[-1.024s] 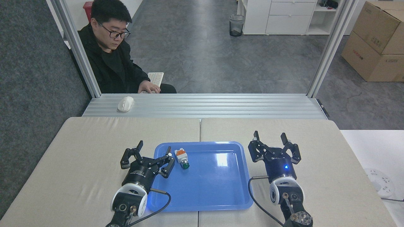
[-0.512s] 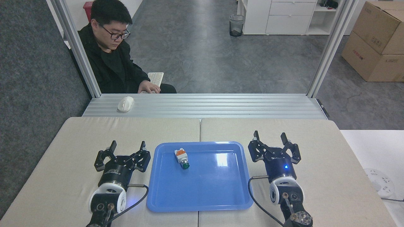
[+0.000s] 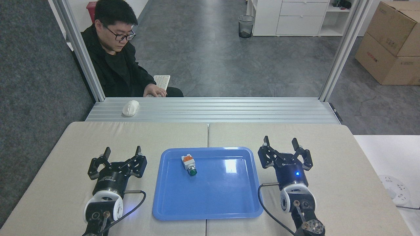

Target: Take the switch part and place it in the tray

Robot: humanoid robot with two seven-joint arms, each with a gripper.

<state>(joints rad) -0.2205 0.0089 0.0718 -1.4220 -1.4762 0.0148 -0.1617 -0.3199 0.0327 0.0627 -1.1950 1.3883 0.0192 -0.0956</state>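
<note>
— Lying in the tray (image 3: 210, 203), is it, the switch (image 3: 188, 164)?

— Yes, on its side in the tray's upper left part, a little left of frame centre. White and orange block toward the top, green cap toward the bottom right. Nothing touches it.

— And the tray?

— Blue and glossy, flat on the beige table (image 3: 344, 183), across the seam between the two pads, low in the middle of the frame.

— Grippers?

— Left gripper (image 3: 122, 153) sits lower left, beside the tray's left rim but apart from it, fingers spread and empty. Right gripper (image 3: 281, 143) sits just off the tray's upper right corner, fingers spread too, nothing between them, a blue light on its body.

— Further out?

— A ribbed metal ledge (image 3: 213, 109) runs across above the table, with a white mouse (image 3: 130, 108) on its left end. Beyond it, upper left, a person (image 3: 115, 59) in black sits with one hand on a keyboard (image 3: 161, 81). A bin (image 3: 245, 26) stands top centre, white drawers (image 3: 300, 16) beside it, cardboard boxes (image 3: 390, 42) at the upper right edge.
</note>
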